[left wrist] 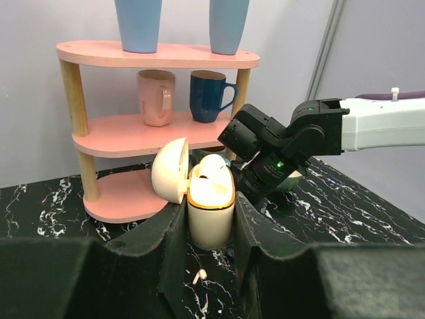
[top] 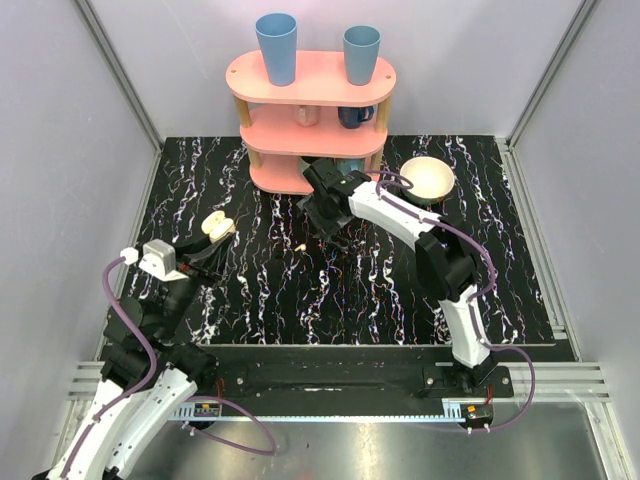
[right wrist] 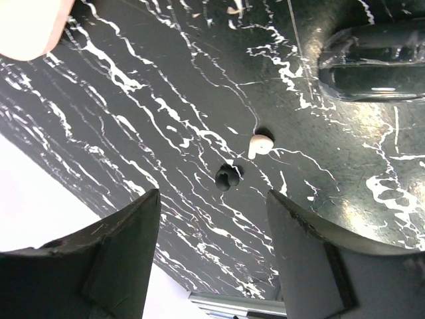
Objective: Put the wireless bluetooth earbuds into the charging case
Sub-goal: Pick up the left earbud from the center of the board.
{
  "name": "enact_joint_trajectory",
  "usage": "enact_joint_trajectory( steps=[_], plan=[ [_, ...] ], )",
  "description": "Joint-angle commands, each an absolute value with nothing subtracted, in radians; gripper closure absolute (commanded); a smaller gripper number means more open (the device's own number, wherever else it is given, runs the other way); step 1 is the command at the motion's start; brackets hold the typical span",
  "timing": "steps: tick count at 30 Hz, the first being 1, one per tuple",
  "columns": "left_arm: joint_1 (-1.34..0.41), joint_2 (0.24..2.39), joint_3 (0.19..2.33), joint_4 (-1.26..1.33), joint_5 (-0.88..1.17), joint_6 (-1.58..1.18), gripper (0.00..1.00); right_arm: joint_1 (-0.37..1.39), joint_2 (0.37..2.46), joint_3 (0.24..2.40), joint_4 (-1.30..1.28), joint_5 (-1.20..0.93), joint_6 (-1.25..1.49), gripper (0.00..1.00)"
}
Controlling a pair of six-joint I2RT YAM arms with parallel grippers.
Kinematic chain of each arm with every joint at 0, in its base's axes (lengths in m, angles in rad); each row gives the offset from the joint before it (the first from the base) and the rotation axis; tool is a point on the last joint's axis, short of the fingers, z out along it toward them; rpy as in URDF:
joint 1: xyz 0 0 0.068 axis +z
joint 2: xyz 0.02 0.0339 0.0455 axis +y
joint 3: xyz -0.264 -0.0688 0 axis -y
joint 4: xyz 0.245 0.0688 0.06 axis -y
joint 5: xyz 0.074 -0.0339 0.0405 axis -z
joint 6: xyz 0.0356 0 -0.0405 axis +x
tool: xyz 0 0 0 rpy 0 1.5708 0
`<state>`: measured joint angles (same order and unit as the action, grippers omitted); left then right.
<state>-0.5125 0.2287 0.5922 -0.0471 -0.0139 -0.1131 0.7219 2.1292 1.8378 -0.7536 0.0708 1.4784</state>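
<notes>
Jaws of the right gripper (right wrist: 212,199) stand wide apart with nothing between them, hanging over the black marbled tabletop (right wrist: 166,119). The loose earbud (right wrist: 259,145) lies on that surface just past the fingertips, nearer one finger than the other. A small black speck (right wrist: 228,177) sits close beside it; I cannot tell what it is. For a clean pick, I judge the gripper should centre over the bud, come straight down and close gently, so the tiny thing does not skid away. Further out, the left gripper (left wrist: 209,209) is clamped on the charging case (left wrist: 211,226), which is hinged open with a seated earbud (left wrist: 212,166) in it. It should keep the mouth upright and steady.
</notes>
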Motion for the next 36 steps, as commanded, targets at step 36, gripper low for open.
enact_joint_trajectory(
  steps=[36],
  plan=[
    [-0.512, 0.17, 0.584, -0.02, -0.107, -0.092, 1.0, 0.762, 2.414, 2.125, -0.999, 0.063, 1.623, 0.44]
  ],
)
